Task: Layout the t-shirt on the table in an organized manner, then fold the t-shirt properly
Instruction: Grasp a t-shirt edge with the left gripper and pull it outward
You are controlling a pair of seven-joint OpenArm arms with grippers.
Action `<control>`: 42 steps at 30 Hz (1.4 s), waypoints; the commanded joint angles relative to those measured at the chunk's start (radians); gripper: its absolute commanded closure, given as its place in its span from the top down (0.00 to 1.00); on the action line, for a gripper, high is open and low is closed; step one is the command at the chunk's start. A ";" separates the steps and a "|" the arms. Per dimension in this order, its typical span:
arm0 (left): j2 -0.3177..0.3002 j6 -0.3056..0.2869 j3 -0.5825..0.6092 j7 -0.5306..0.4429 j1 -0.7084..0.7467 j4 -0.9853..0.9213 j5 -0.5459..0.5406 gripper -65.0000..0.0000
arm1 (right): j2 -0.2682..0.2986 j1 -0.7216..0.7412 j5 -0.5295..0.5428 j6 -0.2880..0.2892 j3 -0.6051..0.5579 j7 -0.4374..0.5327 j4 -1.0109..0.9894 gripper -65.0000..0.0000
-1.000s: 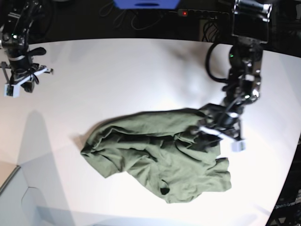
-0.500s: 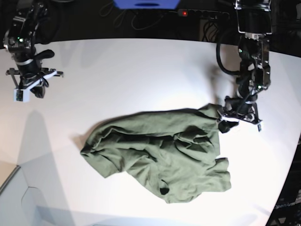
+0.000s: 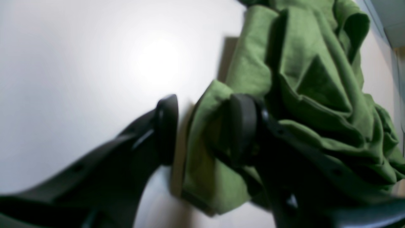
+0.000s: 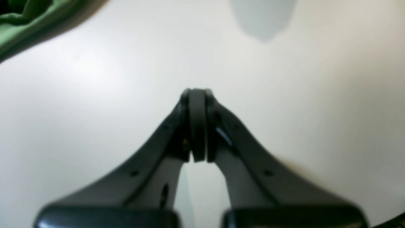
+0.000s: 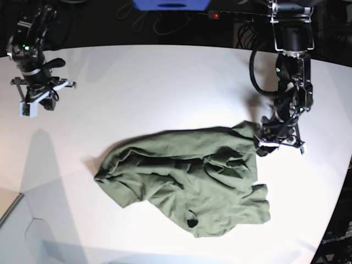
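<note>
The olive-green t-shirt (image 5: 184,179) lies crumpled on the white table (image 5: 154,88), in front of centre. My left gripper (image 5: 264,144) sits low at the shirt's far right corner. In the left wrist view this gripper (image 3: 204,106) is open, and a folded edge of the t-shirt (image 3: 303,63) stands between its fingers (image 3: 166,126), against the right one, with a gap to the left one. My right gripper (image 5: 36,102) hangs over bare table at the far left, well away from the shirt. Its wrist view shows the gripper (image 4: 196,95) shut on nothing, with a bit of the t-shirt (image 4: 19,19) at the top left.
A power strip (image 5: 236,15) with a red light, cables and a blue object (image 5: 170,4) lie beyond the table's back edge. The table's curved edge runs close by on the right (image 5: 338,192). A pale boxy surface (image 5: 16,225) sits at the bottom left.
My left gripper has moved off the top of the shirt, back and to the right, to its far right corner. The right arm has shifted slightly to the right. The shirt's shape looks the same.
</note>
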 commanded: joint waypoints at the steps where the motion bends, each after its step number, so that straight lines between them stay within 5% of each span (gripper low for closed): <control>1: -0.010 -0.009 -0.002 -0.021 -0.022 0.016 -0.009 0.40 | 0.011 0.003 0.007 0.003 0.004 0.026 0.016 0.00; 13: -0.009 -0.010 -0.002 -0.021 -0.077 -0.122 -0.009 0.39 | 0.024 0.023 0.007 0.003 0.004 0.025 0.013 0.00; 16: -0.009 -0.012 -0.002 -0.021 -0.076 -0.122 -0.009 0.25 | 0.024 0.024 0.007 0.003 0.004 0.025 0.013 0.00; 19: -0.009 -0.012 -0.002 -0.018 -0.076 -0.122 -0.010 0.00 | 0.024 0.043 0.007 0.003 0.003 0.025 0.013 0.00; 24: -0.007 -0.012 -0.003 -0.013 -0.070 -0.109 -0.018 0.00 | 0.024 0.046 0.007 0.003 0.003 0.023 0.013 0.00; 38: -0.021 -0.004 -0.013 -0.010 0.176 0.656 -0.017 0.00 | 0.025 0.077 0.007 0.003 0.003 0.023 -0.010 0.00; 42: -0.073 -0.004 -0.062 -0.010 0.275 0.737 -0.018 0.00 | 0.047 0.095 0.007 0.003 0.003 0.023 -0.015 0.00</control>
